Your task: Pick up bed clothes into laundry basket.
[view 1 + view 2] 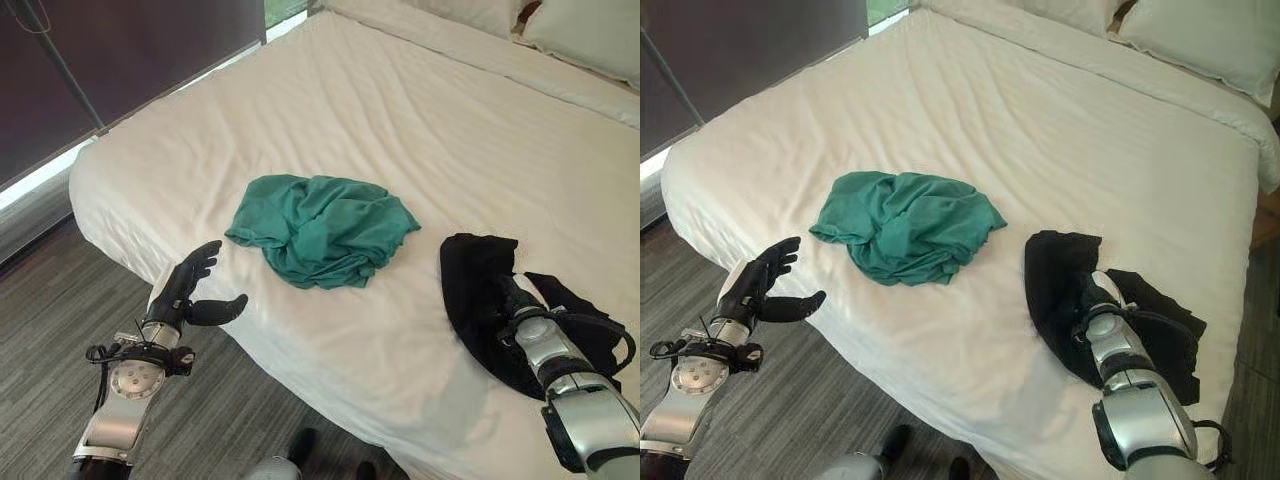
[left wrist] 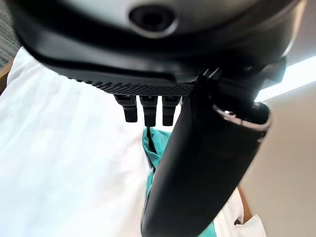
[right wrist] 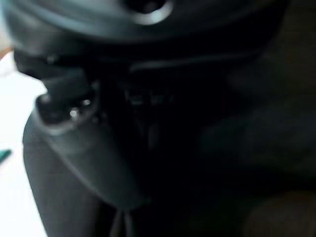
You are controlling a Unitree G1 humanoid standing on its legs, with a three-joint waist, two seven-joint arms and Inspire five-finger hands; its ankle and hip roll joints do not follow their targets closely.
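A crumpled green garment (image 1: 322, 228) lies near the middle of the white bed (image 1: 400, 110), a little in from the bed's near edge. Just beside it, toward the bed's near right corner, lies a black garment (image 1: 480, 300), touching the sheet and apart from the green one. The left hand (image 1: 185, 288) hovers at the bed's near edge with fingers straight and thumb spread, holding nothing; its wrist view shows the green cloth past the fingers (image 2: 143, 107). The right hand (image 3: 89, 163) is buried in the black cloth, and its wrist view is too dark to tell whether its fingers grip. Pillows (image 1: 585, 30) sit at the far right corner.
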